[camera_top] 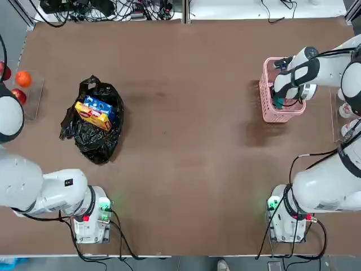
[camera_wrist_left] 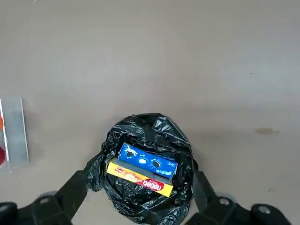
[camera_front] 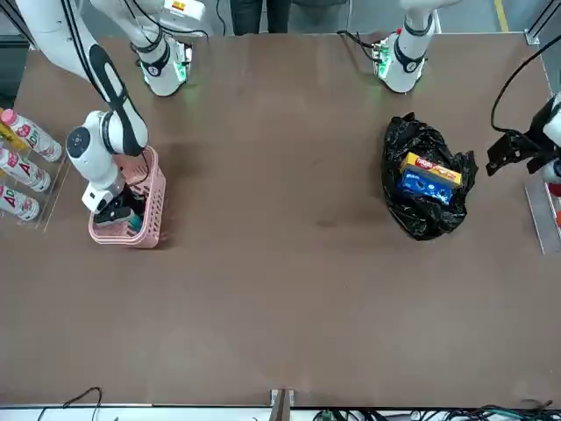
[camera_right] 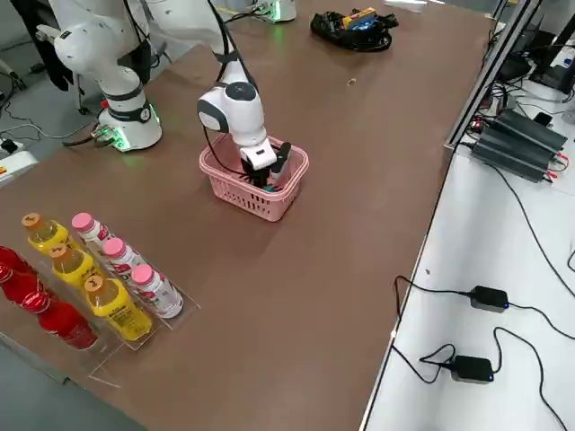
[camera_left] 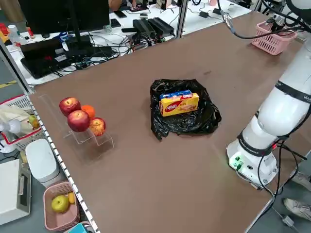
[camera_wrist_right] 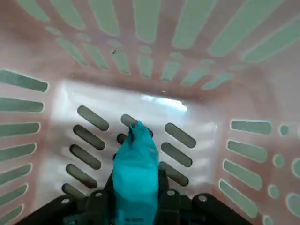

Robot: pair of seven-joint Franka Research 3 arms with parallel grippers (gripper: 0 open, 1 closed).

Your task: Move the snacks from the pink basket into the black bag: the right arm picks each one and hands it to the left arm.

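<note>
Between right gripper (camera_wrist_right: 136, 206) fingers: teal packet (camera_wrist_right: 136, 173)

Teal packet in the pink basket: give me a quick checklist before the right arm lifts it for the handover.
1. Right gripper inside the pink basket: ok.
2. Fingers on either side of the teal packet: ok.
3. Grip closed on it: ok, but how firmly, cannot tell.
4. Nothing else in the basket to snag: ok in the wrist view.
5. Left gripper open for the handover: ok, but it hangs over the black bag, far from the basket.
6. Blue packet and yellow packet already in the bag: ok.
</note>
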